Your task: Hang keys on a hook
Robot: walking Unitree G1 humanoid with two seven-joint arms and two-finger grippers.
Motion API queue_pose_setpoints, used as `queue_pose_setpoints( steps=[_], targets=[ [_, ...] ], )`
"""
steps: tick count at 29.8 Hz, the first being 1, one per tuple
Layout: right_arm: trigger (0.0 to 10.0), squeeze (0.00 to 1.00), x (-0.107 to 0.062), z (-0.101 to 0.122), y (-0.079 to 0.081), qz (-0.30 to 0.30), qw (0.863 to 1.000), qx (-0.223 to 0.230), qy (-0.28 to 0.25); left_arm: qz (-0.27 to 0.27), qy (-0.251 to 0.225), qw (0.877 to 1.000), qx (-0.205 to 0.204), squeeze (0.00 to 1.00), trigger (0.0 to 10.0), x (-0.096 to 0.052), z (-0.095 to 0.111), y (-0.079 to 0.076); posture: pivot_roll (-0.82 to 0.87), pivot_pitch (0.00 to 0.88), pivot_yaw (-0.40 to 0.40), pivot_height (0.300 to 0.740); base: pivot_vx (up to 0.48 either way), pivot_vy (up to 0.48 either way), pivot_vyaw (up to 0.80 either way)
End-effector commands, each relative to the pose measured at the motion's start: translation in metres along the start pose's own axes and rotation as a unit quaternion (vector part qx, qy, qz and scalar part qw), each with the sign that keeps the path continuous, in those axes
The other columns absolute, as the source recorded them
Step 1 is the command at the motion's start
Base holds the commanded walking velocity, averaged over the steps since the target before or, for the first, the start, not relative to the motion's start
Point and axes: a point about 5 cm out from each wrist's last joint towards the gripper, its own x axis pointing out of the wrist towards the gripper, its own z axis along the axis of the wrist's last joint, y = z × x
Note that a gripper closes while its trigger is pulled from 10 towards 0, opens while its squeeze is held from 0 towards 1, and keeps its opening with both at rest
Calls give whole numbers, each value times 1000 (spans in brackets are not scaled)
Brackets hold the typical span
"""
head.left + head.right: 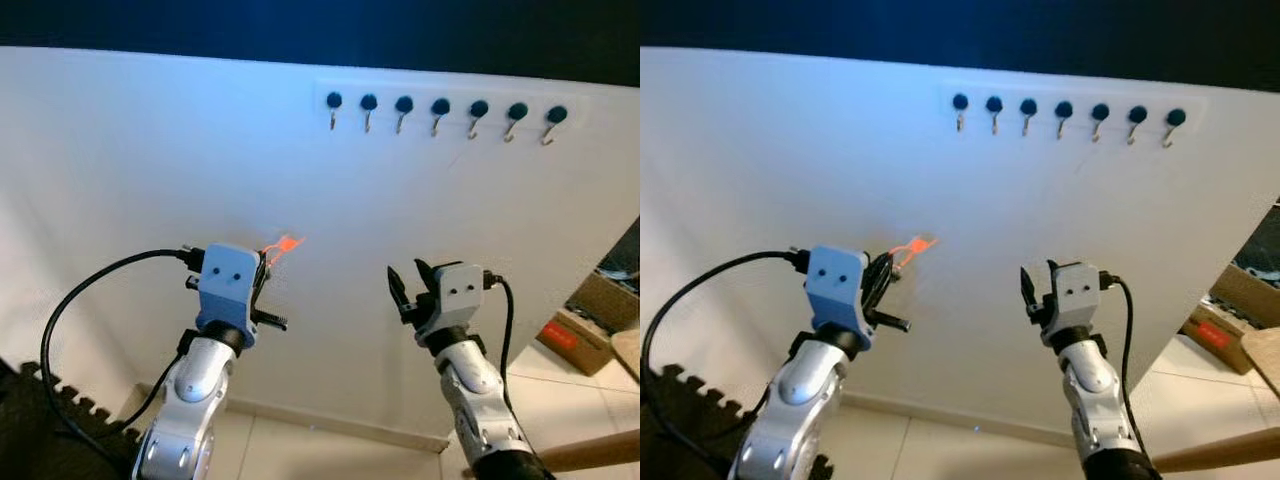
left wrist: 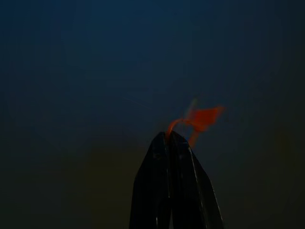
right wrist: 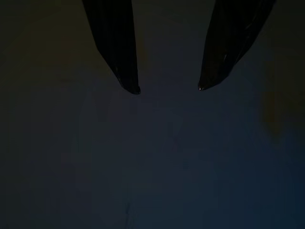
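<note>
Keys up at the wall, hooks well above

The left gripper [image 2: 170, 138] has its fingers pinched tight on an orange tag [image 1: 284, 245]; it's blurry, and any metal keys are probably hidden behind the fingers. It sits against the smooth white wall [image 1: 150, 160], well below the row of small curved hooks [image 1: 440, 115] near its top edge. The right gripper [image 3: 167, 88] hangs spread wide, empty.

The white wall [image 1: 200, 150] carries a pale rail [image 1: 445, 100] high on its right part, and 7 small metal hooks [image 1: 440, 118] with dark round heads hang from it in 1 row. Below the wall lies a light tiled floor [image 1: 300, 450], and on it, at the right, stands a cardboard box [image 1: 585, 335].
</note>
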Motion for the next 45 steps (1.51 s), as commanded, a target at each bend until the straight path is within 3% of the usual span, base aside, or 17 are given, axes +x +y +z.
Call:
queue_pose_setpoints(
  steps=[1, 8, 12, 14, 19, 22, 28, 31, 32, 37, 41, 42, 44, 45],
  targets=[
    [10000, 0, -4, -5, 0, -6, 1000, 8, 10, 0, 2, 1000, 7, 0, 10000, 0, -1, 2, 147, 90, -22, 740, 0, 0, 0],
    [10000, 0, -17, -15, -6, -35, 999, 18, 29, 7, -14, 1000, 5, 0, 10000, 2, 7, 9, 144, 100, -25, 740, 0, 0, 0],
    [10000, 0, -32, -27, -16, -74, 996, 22, 54, -3, -33, 999, -30, 0, 10000, 4, 18, 14, 141, 103, -27, 740, 0, 0, 0],
    [10000, 0, -42, -35, -25, -103, 992, 24, 72, -33, -53, 997, -49, 0, 10000, 9, 31, 14, 138, 106, -28, 740, 0, 0, 0],
    [10000, 0, -39, -31, -27, -103, 992, 17, 66, -73, -74, 993, -64, 0, 10000, 17, 44, 10, 119, 116, -18, 740, 0, 0, 0],
    [10000, 0, -31, -24, -26, -101, 993, 18, 51, -127, -93, 984, -81, 0, 10000, 27, 56, 4, 117, 121, -18, 740, 0, 0, 0],
    [10000, 0, -26, -18, -23, -96, 994, 19, 39, -146, -102, 982, -62, 0, 10000, 37, 64, 6, 113, 124, -14, 740, 0, 0, 0],
    [10000, 0, -25, -16, -23, -96, 995, 19, 36, -137, -108, 984, -30, 0, 10000, 44, 66, 10, 112, 127, -15, 740, 0, 0, 0],
    [10000, 0, -24, -15, -22, -94, 995, 18, 33, -150, -104, 983, -12, 0, 10000, 49, 67, 9, 113, 129, -17, 740, 0, 0, 0],
    [10000, 0, -21, -14, -21, -89, 995, 18, 31, -196, -92, 976, -10, 0, 10000, 54, 66, 5, 114, 132, -18, 740, 0, 0, 0],
    [10000, 0, -19, -12, -21, -88, 996, 17, 28, -254, -62, 962, 82, 0, 10000, 54, 58, 9, 105, 130, -9, 740, 0, 0, 0],
    [10000, 0, -20, -12, -23, -90, 995, 16, 28, -243, -48, 967, 62, 0, 10000, 54, 57, 14, 103, 126, -8, 740, 0, 0, 0],
    [10000, 0, -22, -13, -25, -95, 995, 15, 29, -208, -7, 978, -19, 0, 10000, 55, 50, 22, 106, 125, -6, 740, 0, 0, 0],
    [10000, 0, -23, -13, -26, -96, 995, 14, 30, -249, -8, 968, 23, 0, 10000, 46, 46, 18, 105, 125, -3, 740, 0, 0, 0]
  ],
)
